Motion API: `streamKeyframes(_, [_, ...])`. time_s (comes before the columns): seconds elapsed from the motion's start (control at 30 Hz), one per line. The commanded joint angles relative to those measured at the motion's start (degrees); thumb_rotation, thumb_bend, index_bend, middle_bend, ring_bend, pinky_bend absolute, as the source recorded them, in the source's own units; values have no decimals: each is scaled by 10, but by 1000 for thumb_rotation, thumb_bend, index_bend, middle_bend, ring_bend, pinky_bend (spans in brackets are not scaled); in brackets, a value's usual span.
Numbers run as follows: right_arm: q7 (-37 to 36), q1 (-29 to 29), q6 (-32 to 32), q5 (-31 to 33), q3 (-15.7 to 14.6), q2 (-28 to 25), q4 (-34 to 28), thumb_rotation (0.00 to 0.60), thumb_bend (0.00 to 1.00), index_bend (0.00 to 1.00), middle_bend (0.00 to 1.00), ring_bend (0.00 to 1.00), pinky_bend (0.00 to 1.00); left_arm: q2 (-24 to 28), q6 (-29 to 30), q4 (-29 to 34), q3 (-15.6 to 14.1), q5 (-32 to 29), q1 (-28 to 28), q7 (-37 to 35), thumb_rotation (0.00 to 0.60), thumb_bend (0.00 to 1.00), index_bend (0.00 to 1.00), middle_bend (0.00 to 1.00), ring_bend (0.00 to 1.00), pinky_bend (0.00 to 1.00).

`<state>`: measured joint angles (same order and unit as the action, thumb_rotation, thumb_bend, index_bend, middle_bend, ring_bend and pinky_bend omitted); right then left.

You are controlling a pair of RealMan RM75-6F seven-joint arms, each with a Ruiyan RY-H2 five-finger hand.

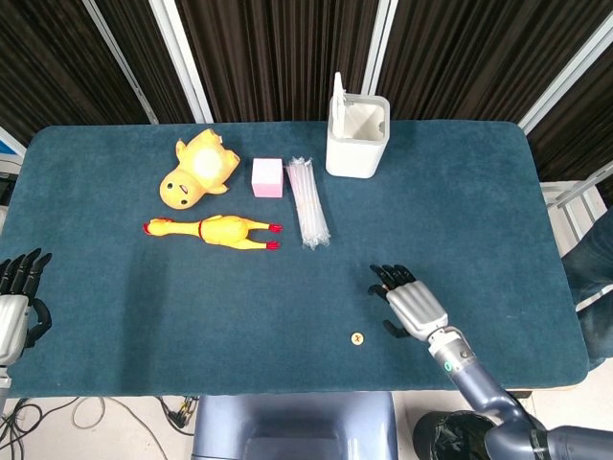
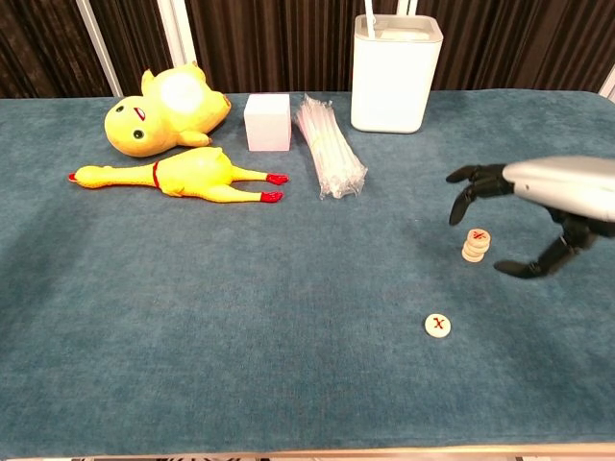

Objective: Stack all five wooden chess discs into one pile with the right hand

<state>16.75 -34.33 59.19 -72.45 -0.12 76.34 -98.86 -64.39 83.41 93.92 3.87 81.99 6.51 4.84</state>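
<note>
A short pile of wooden discs [image 2: 475, 246] stands on the blue table [image 2: 240, 327], its top disc marked in red. One loose disc [image 2: 438, 325] with a red X lies nearer the front edge, also seen as a small pale disc [image 1: 356, 338] in the head view. My right hand [image 2: 553, 192] hovers over and just right of the pile, fingers spread, holding nothing and clear of the discs. In the head view this right hand [image 1: 410, 303] hides the pile. My left hand [image 1: 17, 299] hovers above the table's left edge, fingers apart and empty.
Toward the back lie a yellow duck plush [image 2: 168, 108], a rubber chicken [image 2: 183, 177], a pink-white cube [image 2: 267, 122], a bundle of clear straws [image 2: 329, 145] and a white bin [image 2: 396, 72].
</note>
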Motion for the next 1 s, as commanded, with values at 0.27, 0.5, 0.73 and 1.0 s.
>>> streamKeyframes(0.27, [0, 43, 45, -78, -40, 63, 29, 600, 399, 294, 0, 0, 87, 0, 0, 0, 0, 0, 0, 0, 600, 824, 74, 0, 0, 50])
streamKeyframes(0.5, [-3, 48, 45, -93, -37, 88, 45, 600, 393, 294, 0, 0, 87, 0, 0, 0, 0, 0, 0, 0, 600, 824, 75, 0, 0, 50])
streamKeyframes(0.73, [-3, 47, 36, -95, -26, 112, 72, 600, 393, 294, 0, 0, 87, 0, 0, 0, 0, 0, 0, 0, 600, 824, 74, 0, 0, 51])
streamKeyframes(1.0, [-11, 48, 27, -99, -25, 126, 95, 600, 393, 306, 0, 0, 87, 0, 0, 0, 0, 0, 0, 0, 600, 824, 74, 0, 0, 52])
